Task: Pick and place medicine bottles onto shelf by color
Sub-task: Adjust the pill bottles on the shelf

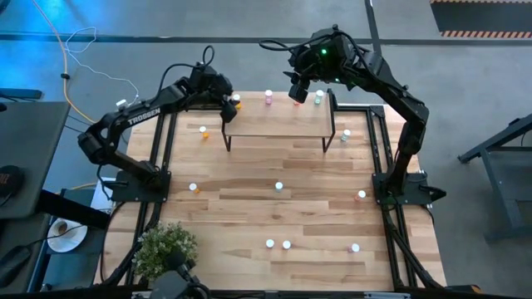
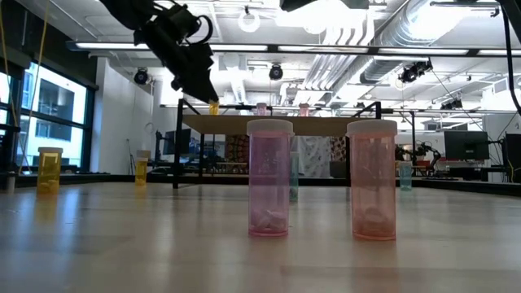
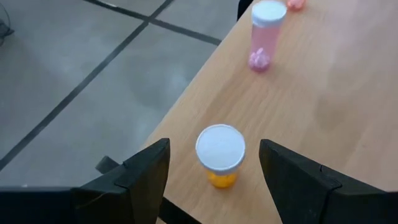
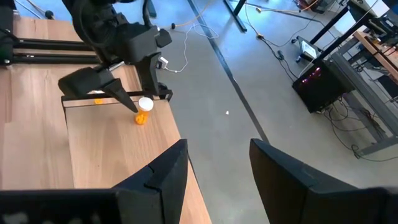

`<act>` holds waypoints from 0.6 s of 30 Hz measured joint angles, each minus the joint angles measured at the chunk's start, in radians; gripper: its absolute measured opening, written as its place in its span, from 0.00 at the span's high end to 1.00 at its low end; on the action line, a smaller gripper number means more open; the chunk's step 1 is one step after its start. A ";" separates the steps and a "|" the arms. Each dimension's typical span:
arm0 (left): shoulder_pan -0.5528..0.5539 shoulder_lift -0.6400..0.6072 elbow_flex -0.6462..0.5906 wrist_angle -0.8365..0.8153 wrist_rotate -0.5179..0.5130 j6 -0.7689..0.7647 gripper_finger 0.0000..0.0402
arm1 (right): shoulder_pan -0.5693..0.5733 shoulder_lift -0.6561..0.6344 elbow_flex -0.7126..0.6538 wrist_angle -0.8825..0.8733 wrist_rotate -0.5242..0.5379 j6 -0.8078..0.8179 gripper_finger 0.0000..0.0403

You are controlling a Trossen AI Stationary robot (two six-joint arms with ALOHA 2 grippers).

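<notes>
Orange bottle (image 3: pixel 220 154), white cap, upright at shelf (image 3: pixel 323 93) corner between spread left claw (image 3: pixel 214 171) fingers, untouched.

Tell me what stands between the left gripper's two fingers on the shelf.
An orange bottle with a white cap stands upright on the shelf between the open left gripper, touching neither finger. The left wrist view shows it best.

Two pink bottles (image 2: pixel 269 177) stand close up; shelf (image 2: pixel 297 124) behind, gripper (image 2: pixel 205 91) above it.
</notes>
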 joint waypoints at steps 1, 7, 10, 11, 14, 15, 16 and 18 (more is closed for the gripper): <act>-0.001 0.005 0.000 0.001 -0.003 0.001 0.41 | 0.000 0.000 0.000 0.000 0.000 -0.007 0.59; -0.001 0.007 0.000 0.026 -0.027 -0.002 0.41 | 0.000 0.000 0.000 0.003 0.000 -0.017 0.59; -0.001 0.007 0.000 0.025 -0.027 -0.016 0.41 | 0.000 0.000 0.000 0.004 0.000 -0.018 0.59; -0.001 0.009 0.000 0.025 -0.027 -0.021 0.41 | 0.000 0.000 0.000 0.004 0.000 -0.024 0.59; -0.001 0.029 0.000 0.025 -0.026 -0.020 0.41 | 0.000 0.000 0.000 0.004 0.000 -0.032 0.59; -0.001 0.038 0.000 0.025 -0.026 -0.020 0.41 | 0.000 0.000 0.000 0.004 0.000 -0.032 0.59; -0.002 0.045 0.000 0.027 -0.026 -0.020 0.41 | 0.000 0.000 0.000 0.004 0.000 -0.032 0.59; -0.001 0.055 0.000 0.029 -0.020 -0.020 0.41 | 0.000 0.000 0.000 0.004 0.000 -0.032 0.59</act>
